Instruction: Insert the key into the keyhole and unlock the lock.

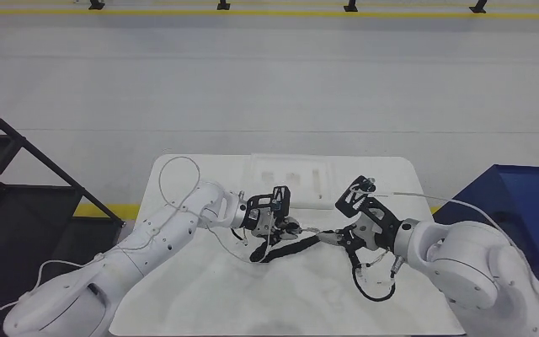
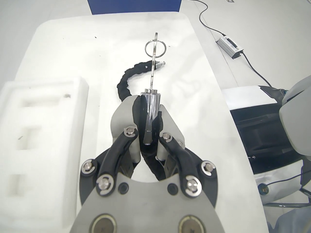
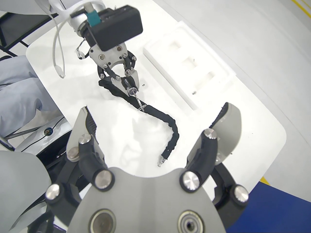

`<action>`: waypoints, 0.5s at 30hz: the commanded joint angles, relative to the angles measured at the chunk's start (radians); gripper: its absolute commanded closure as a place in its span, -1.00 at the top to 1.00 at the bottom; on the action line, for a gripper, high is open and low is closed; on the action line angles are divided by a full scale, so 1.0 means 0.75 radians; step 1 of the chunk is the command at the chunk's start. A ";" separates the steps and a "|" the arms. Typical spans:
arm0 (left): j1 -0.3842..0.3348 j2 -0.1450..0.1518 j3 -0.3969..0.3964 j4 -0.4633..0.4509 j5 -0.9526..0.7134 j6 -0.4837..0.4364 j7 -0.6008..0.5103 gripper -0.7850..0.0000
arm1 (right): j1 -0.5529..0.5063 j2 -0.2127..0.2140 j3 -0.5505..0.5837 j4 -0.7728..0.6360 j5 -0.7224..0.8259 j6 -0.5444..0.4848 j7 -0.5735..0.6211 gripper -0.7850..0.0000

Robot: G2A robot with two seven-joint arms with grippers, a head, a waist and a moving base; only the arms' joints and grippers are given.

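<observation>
My left gripper (image 2: 147, 105) is shut on the chrome lock cylinder (image 2: 151, 109) of a black cable lock (image 2: 126, 78). A silver key (image 2: 152, 69) stands in the keyhole at the cylinder's end, with its key ring (image 2: 146, 49) hanging on the far end. The cable's metal free end (image 2: 160, 64) lies loose on the table beside the key. My right gripper (image 3: 155, 110) hovers open above the cable (image 3: 167, 120), holding nothing, and faces the left gripper (image 3: 130, 82) and the key (image 3: 139, 103). From above, the left gripper (image 1: 286, 226) and right gripper (image 1: 337, 238) are a short way apart.
A white foam tray (image 1: 290, 177) with rectangular pockets lies at the back of the white table (image 1: 253, 295), close beside the left gripper. A blue box (image 1: 505, 194) stands off the table's right end. A power adapter (image 2: 229, 47) with cables lies on the floor.
</observation>
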 commanded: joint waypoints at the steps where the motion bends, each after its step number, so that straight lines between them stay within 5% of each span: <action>1: -0.001 -0.017 0.026 0.022 0.001 0.000 -0.010 -1.00 | -0.017 0.001 0.017 -0.006 0.006 -0.005 -0.016 1.00; 13: -0.027 -0.170 0.233 0.256 -0.028 0.000 -0.028 -1.00 | -0.062 0.006 0.055 0.003 0.028 -0.035 -0.065 1.00; 14: -0.031 -0.182 0.247 0.276 -0.034 0.000 -0.019 -0.91 | -0.063 0.006 0.054 0.006 0.030 -0.040 -0.069 1.00; 15: -0.038 -0.192 0.259 0.295 -0.036 0.000 -0.010 -0.15 | -0.063 0.006 0.053 0.010 0.032 -0.042 -0.070 1.00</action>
